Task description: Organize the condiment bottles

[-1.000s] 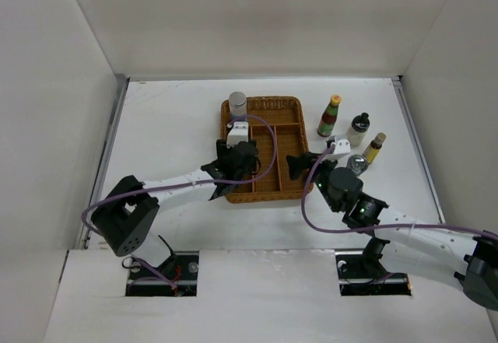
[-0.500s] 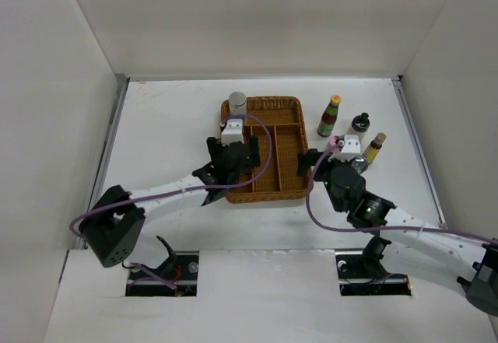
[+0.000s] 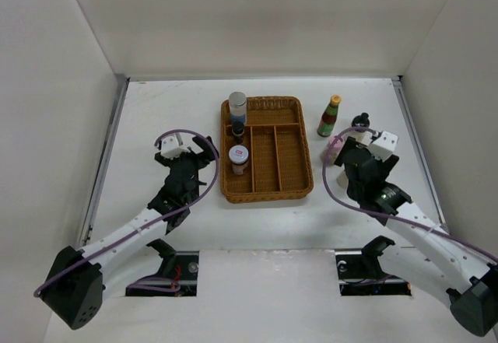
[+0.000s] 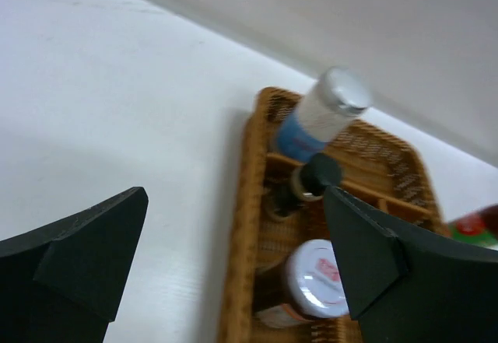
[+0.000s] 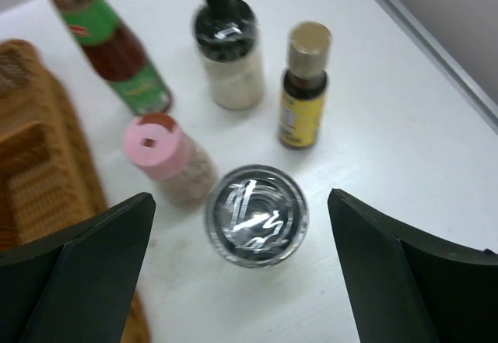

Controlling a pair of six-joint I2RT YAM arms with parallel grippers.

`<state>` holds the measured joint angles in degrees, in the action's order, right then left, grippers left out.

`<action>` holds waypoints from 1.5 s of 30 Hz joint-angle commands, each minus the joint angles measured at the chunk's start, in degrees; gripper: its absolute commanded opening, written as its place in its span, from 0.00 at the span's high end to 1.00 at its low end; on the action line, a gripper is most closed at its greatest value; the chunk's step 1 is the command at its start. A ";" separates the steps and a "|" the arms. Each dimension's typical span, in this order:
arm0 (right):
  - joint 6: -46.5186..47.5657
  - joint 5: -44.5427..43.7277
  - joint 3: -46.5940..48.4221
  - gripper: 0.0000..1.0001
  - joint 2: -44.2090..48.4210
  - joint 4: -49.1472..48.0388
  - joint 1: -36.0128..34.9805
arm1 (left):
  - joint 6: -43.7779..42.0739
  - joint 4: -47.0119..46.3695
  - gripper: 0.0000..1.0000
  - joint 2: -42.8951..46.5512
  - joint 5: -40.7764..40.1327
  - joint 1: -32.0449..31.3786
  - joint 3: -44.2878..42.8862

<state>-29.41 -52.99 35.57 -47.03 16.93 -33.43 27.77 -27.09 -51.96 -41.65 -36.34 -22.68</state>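
The brown woven tray [image 3: 292,160] holds three condiment bottles: a blue-labelled, silver-capped bottle [image 3: 237,106] [image 4: 319,117] in its back compartment, and a small dark bottle [image 3: 237,131] [image 4: 307,183] and a white-lidded jar [image 3: 239,158] [image 4: 311,288] in its left compartment. My left gripper [image 3: 194,160] [image 4: 233,281] hangs open just left of the tray, holding nothing. Right of the tray stand a red-green bottle with a yellow cap [image 3: 329,116] [image 5: 117,47], a pale black-capped one [image 5: 226,47], a yellow one [image 5: 303,86], a pink-capped one [image 5: 159,145] and a silver-lidded jar [image 5: 257,215]. My right gripper [image 3: 348,156] [image 5: 245,273] hovers open over that jar.
White walls close in the table on the left, back and right. A raised edge strip [image 3: 412,133] runs along the right side near the bottles. The tray's middle and right compartments [image 3: 282,152] hold nothing. Purple cables loop over both arms.
The left gripper opened, left the white-lidded jar in the tray and drew back to the left. The right gripper opened and swung right from the tray to above the loose bottles.
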 commanded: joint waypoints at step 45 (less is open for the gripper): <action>-0.04 4.03 16.36 0.50 -3.41 2.42 -8.61 | 6.77 -7.89 0.00 -3.32 2.01 3.42 6.42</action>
<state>-30.24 -45.98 45.17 -49.06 23.22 -38.33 33.91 -32.21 -56.66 -40.03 -33.39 -16.84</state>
